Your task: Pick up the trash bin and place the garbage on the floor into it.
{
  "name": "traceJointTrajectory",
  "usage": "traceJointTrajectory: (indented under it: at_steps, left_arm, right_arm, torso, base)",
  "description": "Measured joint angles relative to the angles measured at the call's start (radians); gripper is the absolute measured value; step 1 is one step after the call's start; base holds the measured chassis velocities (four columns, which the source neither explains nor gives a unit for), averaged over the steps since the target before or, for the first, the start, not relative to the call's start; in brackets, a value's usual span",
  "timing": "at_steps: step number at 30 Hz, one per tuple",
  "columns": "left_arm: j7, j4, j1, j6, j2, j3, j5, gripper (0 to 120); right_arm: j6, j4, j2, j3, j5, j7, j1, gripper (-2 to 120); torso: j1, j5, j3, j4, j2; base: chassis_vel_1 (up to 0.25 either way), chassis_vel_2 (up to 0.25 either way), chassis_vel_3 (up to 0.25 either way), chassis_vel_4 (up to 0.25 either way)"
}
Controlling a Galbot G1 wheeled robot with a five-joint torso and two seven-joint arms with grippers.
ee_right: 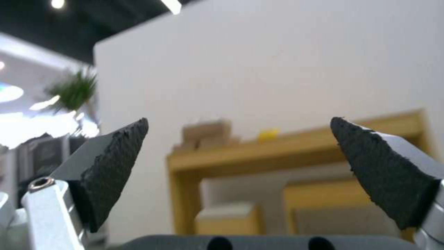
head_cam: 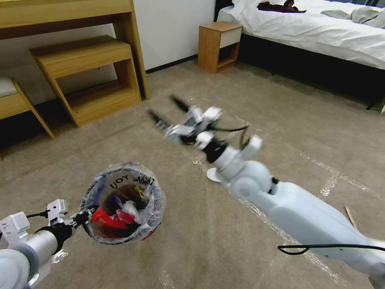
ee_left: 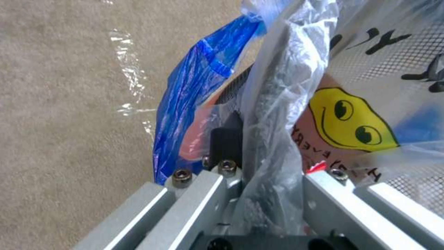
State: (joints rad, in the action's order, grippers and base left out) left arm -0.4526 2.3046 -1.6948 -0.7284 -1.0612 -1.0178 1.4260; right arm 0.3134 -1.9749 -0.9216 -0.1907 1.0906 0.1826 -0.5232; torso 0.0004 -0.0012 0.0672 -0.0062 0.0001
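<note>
I hold the trash bin (head_cam: pixel 122 202) off the floor (head_cam: pixel 208 249), left gripper (head_cam: pixel 87 214) clamped on its rim. My right gripper (head_cam: pixel 166 110) hangs spread and empty above a white scrap (head_cam: pixel 213 175). Collection seems underway; next I judge it must lower onto that scrap.

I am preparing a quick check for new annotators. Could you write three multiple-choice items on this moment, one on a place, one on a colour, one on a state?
1. Where is the trash bin?
A. On the bed
B. Held at its rim by the left gripper, above the floor
C. Under the nightstand

2. What colour is the cartoon face seen through the bin's plastic bag?
A. Yellow
B. Green
C. Purple

3. How do the jaws of the right gripper stand?
A. Shut on a can
B. Shut on a slipper
C. Open and empty

Key: 1 B, the head view shows the left gripper at the rim, and the left wrist view shows bag and rim between its jaws. 2 A, the left wrist view shows it yellow. 3 C, the right wrist view shows the pads wide apart with nothing between.
</note>
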Motion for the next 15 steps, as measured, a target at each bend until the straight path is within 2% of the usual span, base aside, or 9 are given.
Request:
traceJointTrajectory:
  at_steps: [3,7,10,11,15]
  left_arm:
    - [0.005,-0.002,0.002,0.004,-0.007,-0.009,-0.007,0]
    - [0.006,-0.002,0.003,0.006,-0.013,-0.014,-0.015,0]
    - [0.014,-0.002,0.007,0.011,-0.026,-0.021,-0.037,0]
    - [0.014,-0.002,0.007,0.011,-0.026,-0.021,-0.037,0]
    - [0.025,-0.002,0.002,0.02,-0.045,-0.036,-0.072,0]
  right_arm:
    - [0.031,-0.029,0.01,0.132,0.009,0.005,-0.069,100]
    - [0.04,-0.043,0.01,0.225,0.001,0.005,-0.126,100]
    - [0.037,-0.07,-0.003,0.392,-0.035,-0.004,-0.249,100]
    - [0.037,-0.07,-0.003,0.392,-0.035,-0.004,-0.249,100]
    - [0.023,-0.08,-0.035,0.545,-0.095,-0.04,-0.361,100]
  torso:
    - [0.0,0.0001,0.0,0.0001,0.0]
    - [0.0,-0.0001,0.0,0.0002,0.0]
    - [0.0,0.0001,0.0,-0.0002,0.0]
    - [0.0,0.0001,0.0,-0.0002,0.0]
    - [0.0,0.0002,0.0,0.0004,0.0]
  base:
    - [0.0,0.0,0.0,0.0]
    - [0.0,0.0,0.0,0.0]
    - [0.0,0.0,0.0,0.0]
    - [0.0,0.0,0.0,0.0]
    - [0.0,0.0,0.0,0.0]
